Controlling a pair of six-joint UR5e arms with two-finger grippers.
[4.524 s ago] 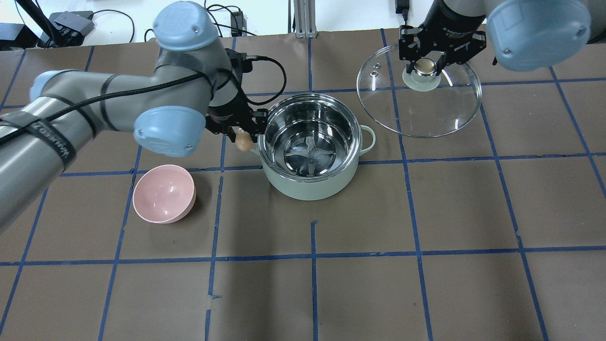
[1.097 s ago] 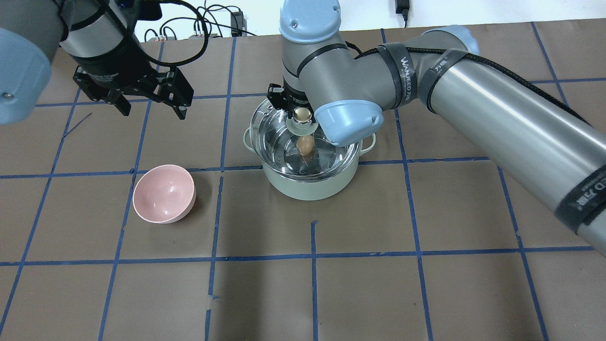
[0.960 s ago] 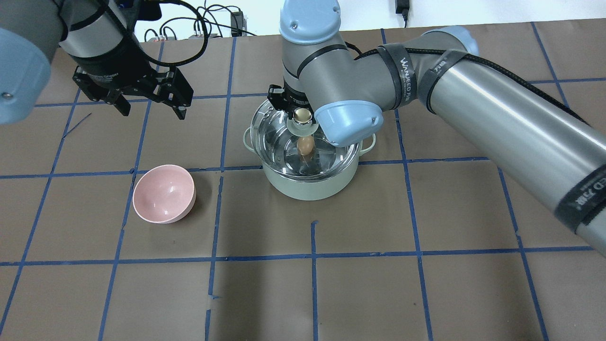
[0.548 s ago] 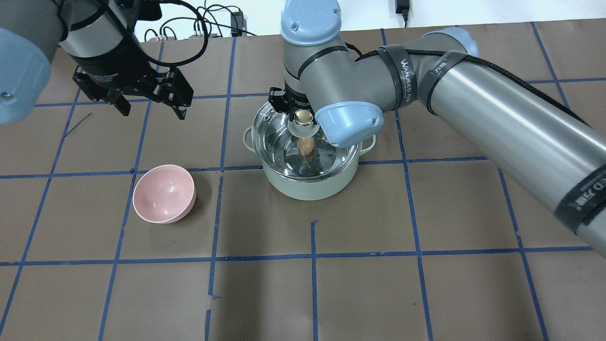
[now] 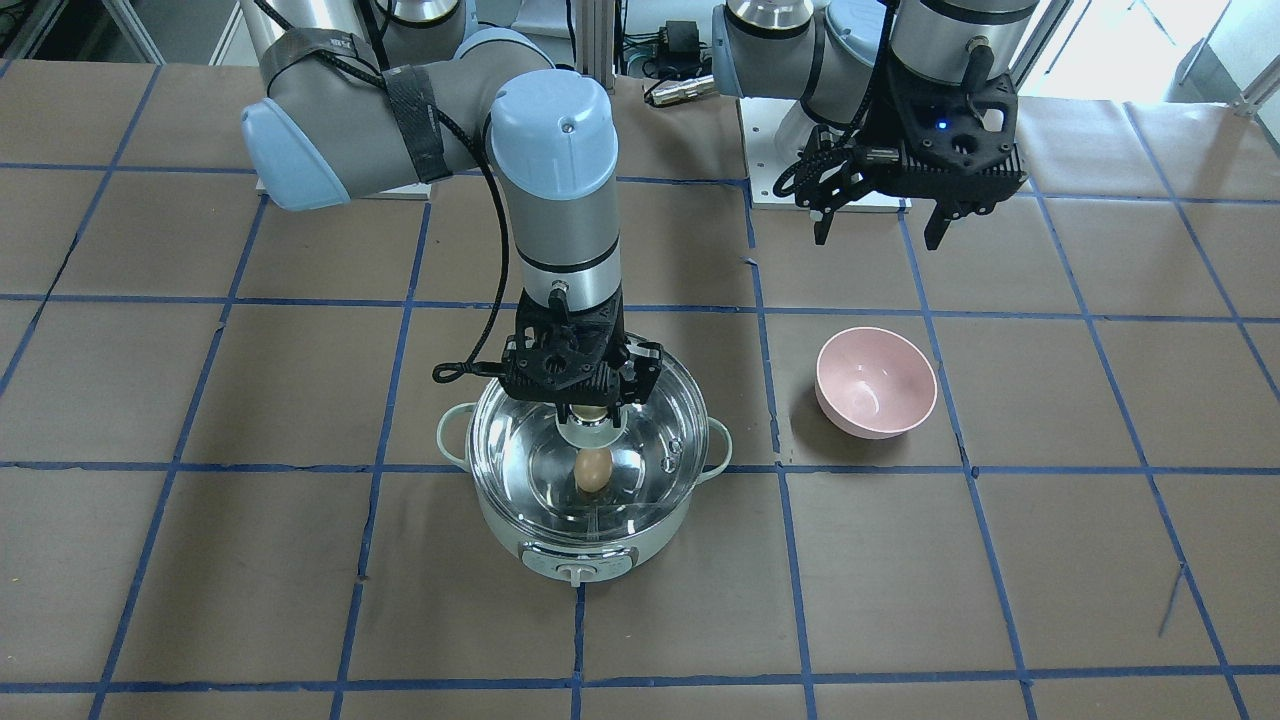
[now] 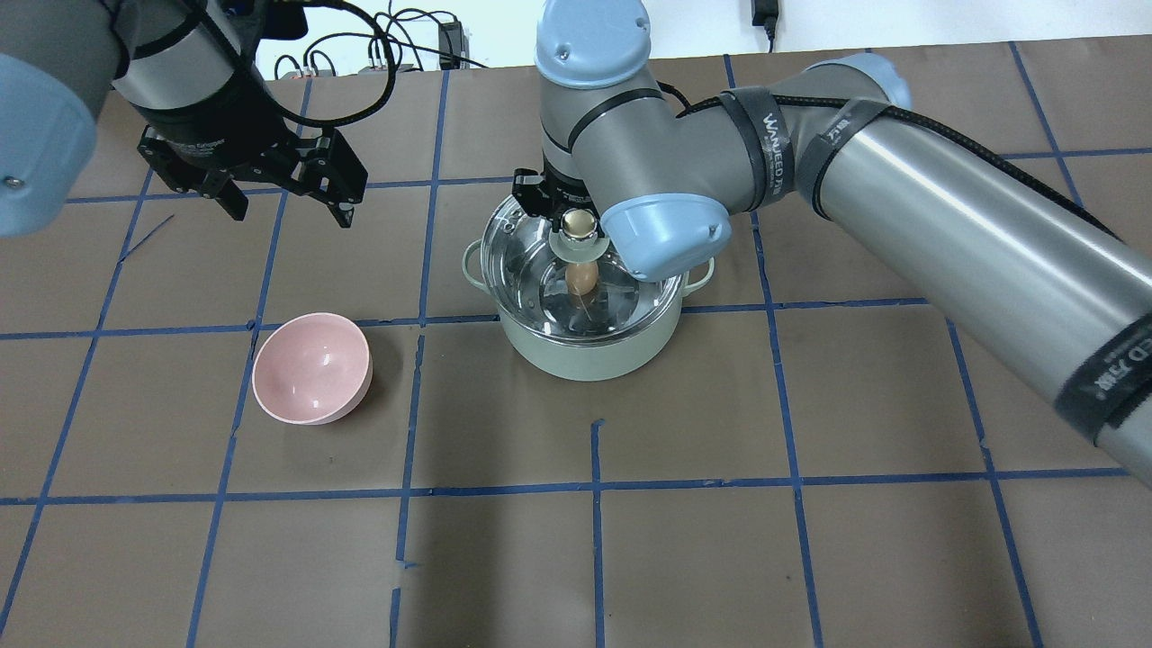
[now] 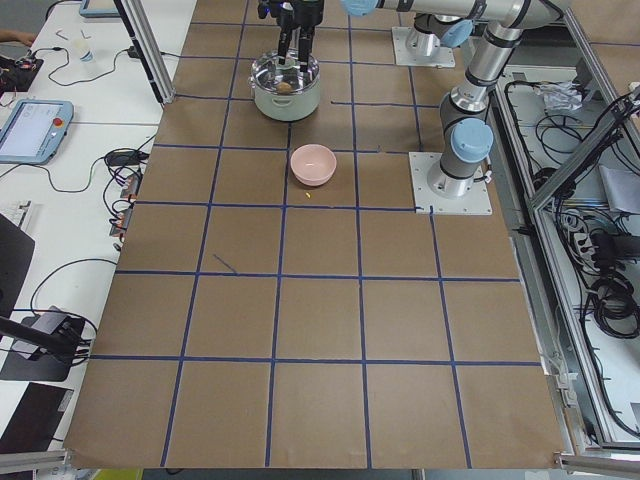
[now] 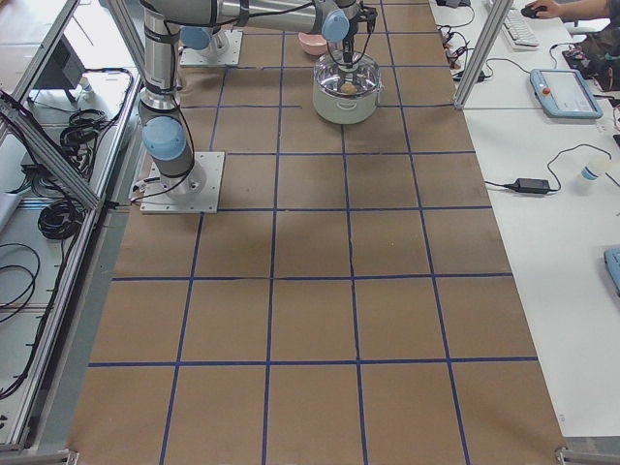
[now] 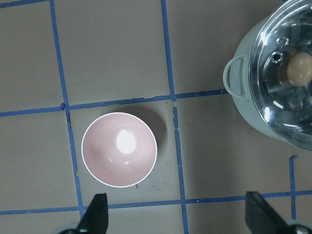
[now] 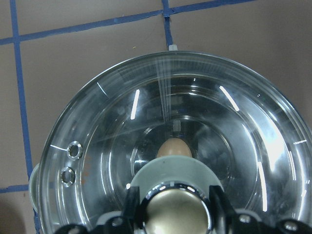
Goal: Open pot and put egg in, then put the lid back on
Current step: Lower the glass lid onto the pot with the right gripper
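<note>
The mint-green pot stands mid-table, dial panel facing away from me. The brown egg lies on its steel bottom, seen through the glass; it also shows in the overhead view. The clear glass lid covers the pot at rim level. My right gripper is shut on the lid's beige knob, a finger on either side of it. My left gripper is open and empty, raised off the table to the pot's left and farther back.
A pink bowl stands empty to the left of the pot, nearer me; it also shows in the left wrist view. Brown paper with blue tape lines covers the table. Cables and boxes lie beyond the far edge.
Earlier my left gripper held the egg at the pot's rim and my right held the lid off to the right. Now the egg is inside and the lid is over the pot.
</note>
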